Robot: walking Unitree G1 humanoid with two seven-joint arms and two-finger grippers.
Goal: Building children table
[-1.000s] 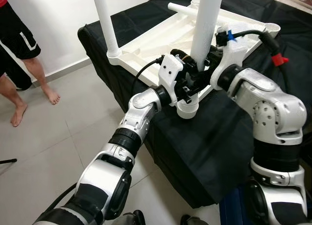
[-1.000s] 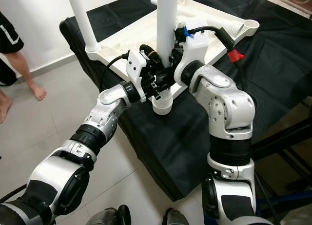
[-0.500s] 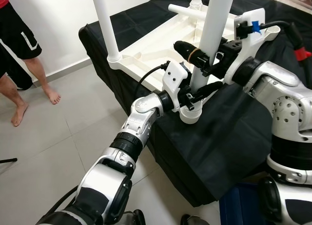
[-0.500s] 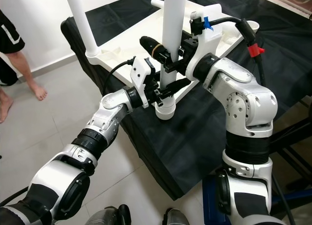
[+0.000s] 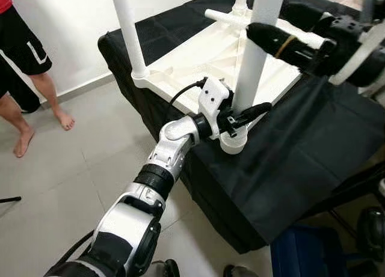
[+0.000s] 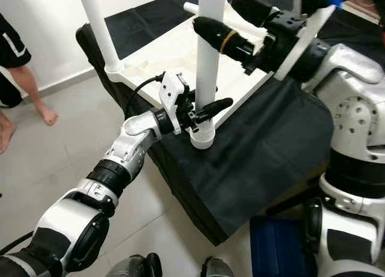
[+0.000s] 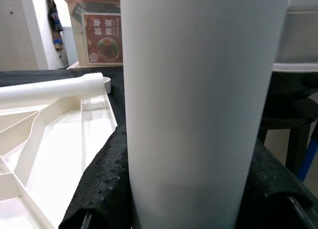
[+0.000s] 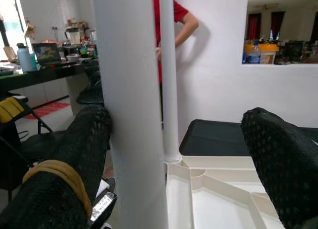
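Note:
The white children's table top [image 5: 192, 51] lies upside down on a black-draped surface. Its near leg [image 5: 249, 66] stands upright in the corner socket [image 5: 233, 142]. My left gripper [image 5: 243, 115] is shut on this leg just above the socket, and both pads [image 7: 99, 189] press against it. Higher up the same leg, my right gripper [image 6: 216, 11] is open. One finger [image 8: 64, 164] touches the leg [image 8: 129, 114] and the other finger [image 8: 283, 159] stands well apart. A second leg [image 5: 129, 30] stands at the far left corner.
A loose white leg [image 5: 225, 15] with a threaded end lies across the table top. The black cloth [image 5: 301, 139] hangs over the near edge. A person [image 5: 24, 54] stands barefoot at the left by the wall. A blue box [image 5: 307, 253] sits on the floor at lower right.
My right gripper has let go of the near leg's base, opened and risen up along the leg. The left gripper has kept its hold near the socket.

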